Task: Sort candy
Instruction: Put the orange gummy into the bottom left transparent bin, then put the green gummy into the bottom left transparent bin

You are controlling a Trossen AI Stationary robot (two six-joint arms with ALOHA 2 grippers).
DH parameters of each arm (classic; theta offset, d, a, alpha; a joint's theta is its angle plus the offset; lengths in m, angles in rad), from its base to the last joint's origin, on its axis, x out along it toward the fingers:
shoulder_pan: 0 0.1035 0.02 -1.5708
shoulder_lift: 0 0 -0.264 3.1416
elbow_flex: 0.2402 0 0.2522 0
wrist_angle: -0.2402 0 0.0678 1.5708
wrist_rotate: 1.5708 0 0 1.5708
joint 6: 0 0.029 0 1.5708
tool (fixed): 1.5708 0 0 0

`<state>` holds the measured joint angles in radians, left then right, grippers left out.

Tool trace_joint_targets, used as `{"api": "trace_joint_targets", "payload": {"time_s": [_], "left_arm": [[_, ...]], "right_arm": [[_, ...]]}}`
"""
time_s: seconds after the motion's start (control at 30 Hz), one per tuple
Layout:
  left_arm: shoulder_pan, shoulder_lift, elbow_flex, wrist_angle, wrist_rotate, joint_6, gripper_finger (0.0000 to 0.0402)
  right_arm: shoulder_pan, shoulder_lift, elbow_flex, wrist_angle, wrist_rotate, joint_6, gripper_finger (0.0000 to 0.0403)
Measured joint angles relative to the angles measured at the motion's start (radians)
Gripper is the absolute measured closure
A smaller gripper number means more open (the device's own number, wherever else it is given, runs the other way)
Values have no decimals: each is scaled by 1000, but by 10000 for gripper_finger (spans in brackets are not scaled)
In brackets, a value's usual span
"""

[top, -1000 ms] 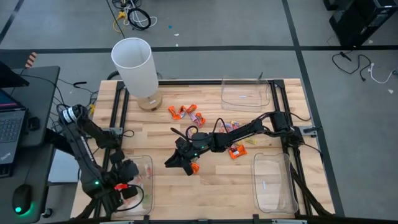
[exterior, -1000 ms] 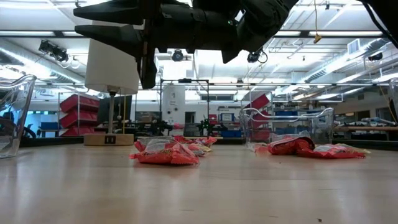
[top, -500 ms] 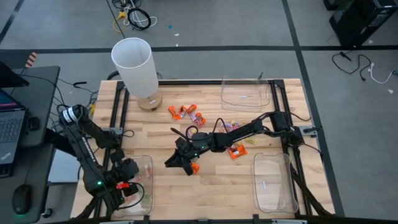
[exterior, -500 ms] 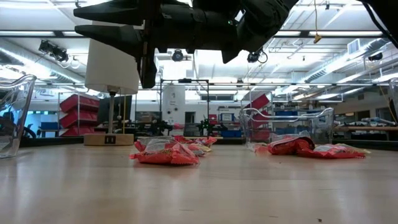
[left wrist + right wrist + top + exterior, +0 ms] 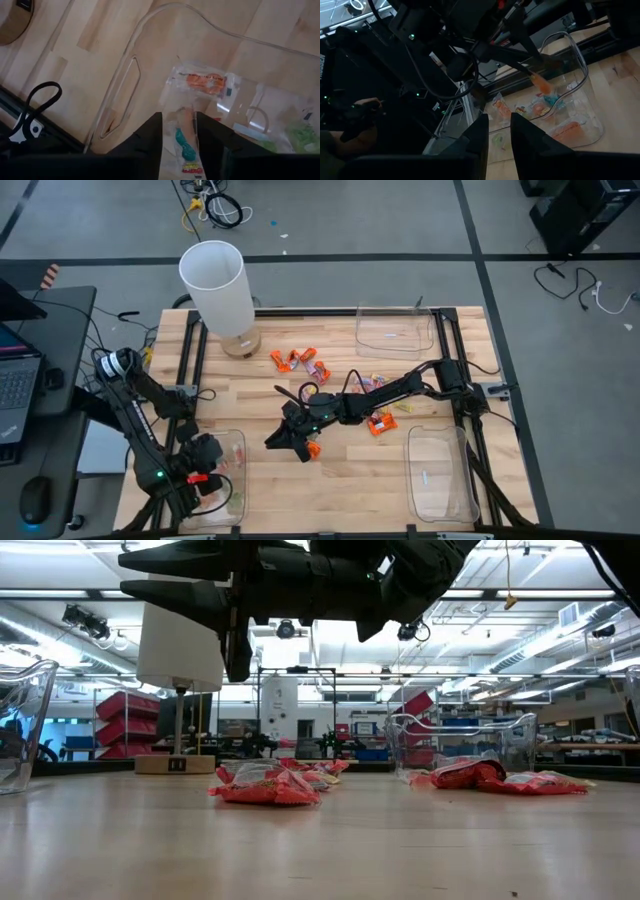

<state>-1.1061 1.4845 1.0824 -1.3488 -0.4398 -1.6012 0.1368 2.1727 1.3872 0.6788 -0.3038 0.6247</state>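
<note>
The left end effector (image 5: 179, 131), fingers apart, hangs over a clear tray (image 5: 131, 80), a candy (image 5: 186, 146) between them. Loose candy (image 5: 300, 360) lies beyond the right end effector (image 5: 283, 442), its grip unclear. A clean release likely needs wider fingers before lifting.

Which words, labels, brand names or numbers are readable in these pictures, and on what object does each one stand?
None can be read.
Candy wrappers: printing too small and blurred.
Candy between the left hand's fingers: coloured print, not legible.
Candy in the clear tray: markings blurred.
Lamp base: small dark marks, unreadable.
</note>
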Motion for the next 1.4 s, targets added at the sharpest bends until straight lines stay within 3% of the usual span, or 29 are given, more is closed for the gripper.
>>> {"api": "trace_joint_targets", "payload": {"time_s": [0.4, 0.8, 1.0, 1.17, 1.4], "left_arm": [[0, 0, 0, -12, 8, -23, 226], [0, 0, 85, -11, 6, 79, 224], [0, 0, 166, -15, -152, 233, 224], [0, 0, 186, -23, -309, 340, 224], [2, 0, 186, -44, -429, 371, 224]], "right_arm": [[0, 0, 0, 0, 0, -8, 335], [0, -3, 0, 52, -54, -53, 335], [-5, -35, 0, 29, -68, -93, 335], [-10, -106, 0, -151, -31, -156, 336], [-2, -246, 1, -640, 200, -285, 341]]}}
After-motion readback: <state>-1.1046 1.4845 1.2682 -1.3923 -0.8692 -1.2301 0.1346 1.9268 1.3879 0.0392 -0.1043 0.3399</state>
